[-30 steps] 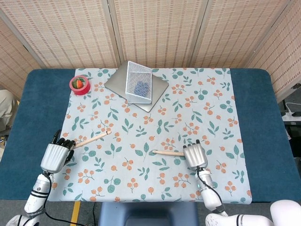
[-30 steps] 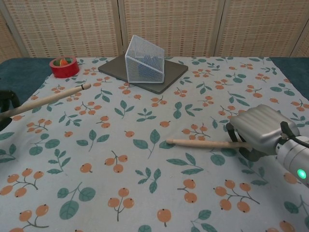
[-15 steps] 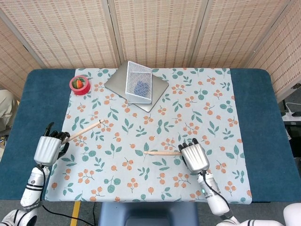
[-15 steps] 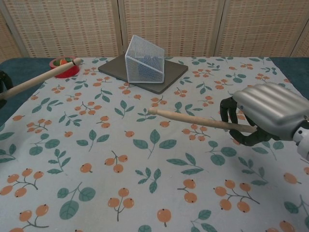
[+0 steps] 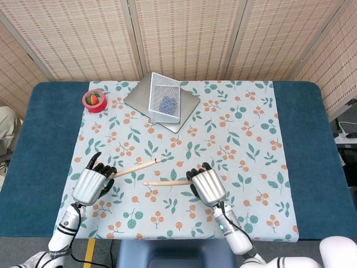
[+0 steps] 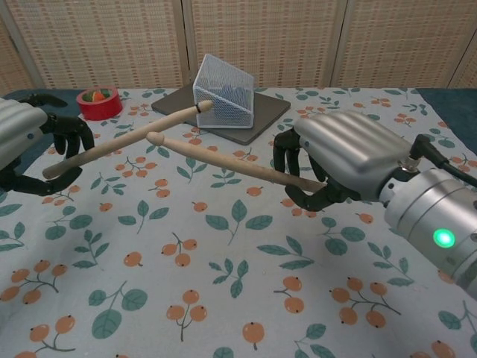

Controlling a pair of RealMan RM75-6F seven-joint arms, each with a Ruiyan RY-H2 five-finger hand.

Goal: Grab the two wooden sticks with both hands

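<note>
Both wooden sticks are off the cloth, one in each hand. My left hand [image 5: 92, 185] [image 6: 26, 145] grips the near end of one stick [image 5: 134, 167] [image 6: 127, 139], which slants up to the right. My right hand [image 5: 207, 185] [image 6: 346, 164] grips the other stick [image 5: 167, 182] [image 6: 223, 160], whose free tip points left. The two free ends lie close together near the middle of the cloth, and in the chest view only the left one is in front of the mesh basket.
A floral cloth [image 5: 245, 139] covers the blue table [image 5: 44, 128]. At the back stand a tilted white mesh basket [image 5: 165, 97] [image 6: 222, 92] on a grey board [image 5: 187, 109], and a red tape roll [image 5: 94, 100] [image 6: 99, 102] at the back left.
Both hands have lifted their sticks off the cloth and moved inward, the left to the right and the right to the left. The stick tips now nearly meet.
</note>
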